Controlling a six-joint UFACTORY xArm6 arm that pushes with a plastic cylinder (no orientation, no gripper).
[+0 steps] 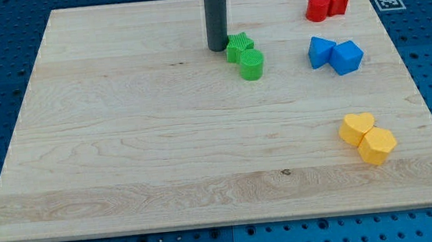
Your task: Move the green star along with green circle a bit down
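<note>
pushing looks barely begun: your tip (218,49), gripping nothing, touches the green star (238,47), green circle (251,65) just below it.

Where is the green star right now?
The green star sits near the board's top middle in the camera view, touching the green circle just below-right of it, with my tip right at its left side.

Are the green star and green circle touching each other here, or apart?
Touching. The green star sits against the green circle with no board visible between them; my tip is right at the star's left edge.
</note>
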